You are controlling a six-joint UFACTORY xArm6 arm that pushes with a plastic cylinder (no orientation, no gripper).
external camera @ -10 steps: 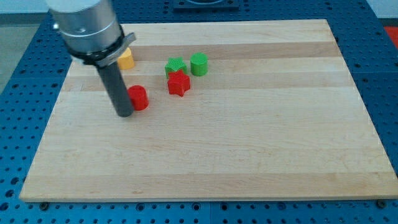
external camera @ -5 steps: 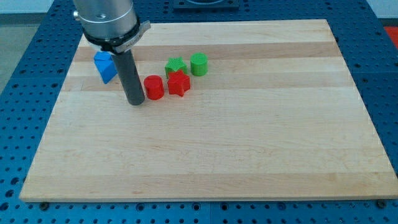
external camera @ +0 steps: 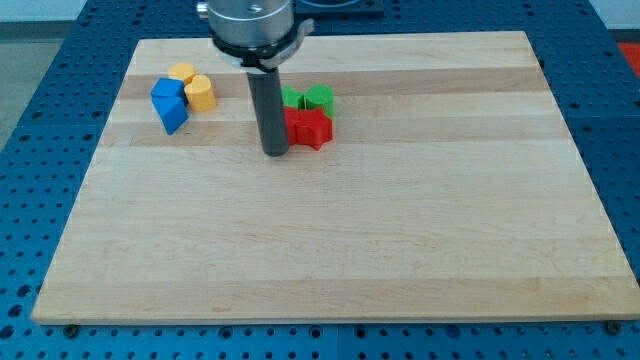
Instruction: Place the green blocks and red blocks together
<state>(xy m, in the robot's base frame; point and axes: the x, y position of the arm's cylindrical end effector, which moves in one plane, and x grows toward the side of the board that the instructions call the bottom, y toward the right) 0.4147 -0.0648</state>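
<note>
My tip (external camera: 275, 153) rests on the board just left of the red blocks. A red cylinder (external camera: 296, 127) sits right against the rod, partly hidden by it, and touches a red star block (external camera: 315, 128) on its right. Behind them lie a green star block (external camera: 293, 98), partly hidden by the rod, and a green cylinder (external camera: 320, 97). The red and green blocks form one tight cluster near the view's top centre.
At the view's top left stand two blue blocks (external camera: 170, 105) and two yellow blocks (external camera: 194, 86) bunched together. The wooden board (external camera: 330, 250) lies on a blue perforated table.
My tip has moved to the right, pushing the red cylinder against the red star, and the pair has shifted right up to the green blocks. The arm no longer hides the blue and yellow blocks.
</note>
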